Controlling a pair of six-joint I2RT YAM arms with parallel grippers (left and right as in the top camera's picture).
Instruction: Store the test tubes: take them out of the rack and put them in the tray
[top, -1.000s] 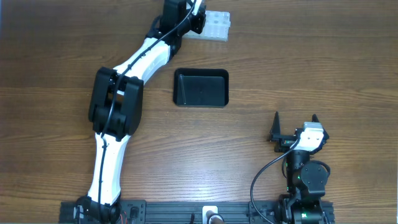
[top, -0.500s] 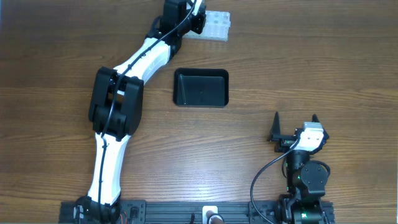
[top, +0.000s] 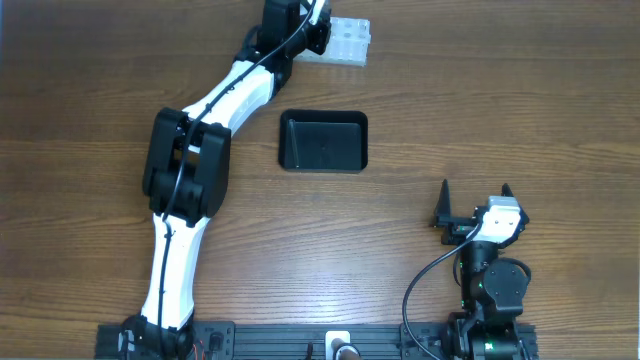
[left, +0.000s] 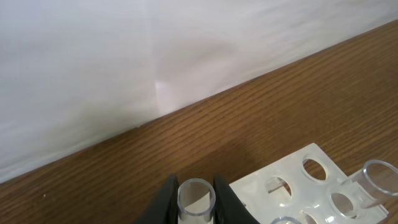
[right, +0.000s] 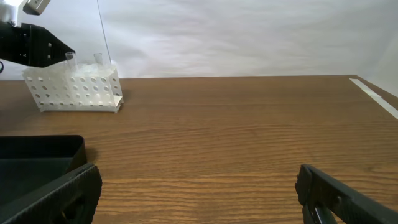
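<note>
Seen from above, the left arm (top: 185, 170) stretches across the wood-grain tabletop (top: 520, 90) to its far edge. There the left claw (top: 312, 32) sits at the left end of the rack (top: 348, 42), a small white block. The tray (top: 323, 141), a black rectangular dish with rounded corners, lies apart from the rack, nearer the arms' bases. The right claw (top: 474, 195) is close to its own base, its two dark pointed fingers spread wide with nothing between them, well apart from tray and rack

In the left wrist view, the left claw (left: 196, 208) pinches a clear round tube (left: 196, 186), one dark finger against each side just below its open rim. Whether the tube's lower end sits in the rack cannot be told. Just beside it is the rack's white top plate (left: 292, 177) with round holes. A second tube (left: 376, 177) stands in it farther along. Behind is a plain white wall (left: 124, 62)

In the right wrist view, the right claw (right: 199, 180) gapes wide and empty above bare wood. The tray's (right: 37, 155) corner lies near one finger. Far off stands the rack (right: 74, 90), its side wall perforated, with clear tubes (right: 97, 59) poking from its top and the left claw (right: 37, 46) at its end
</note>
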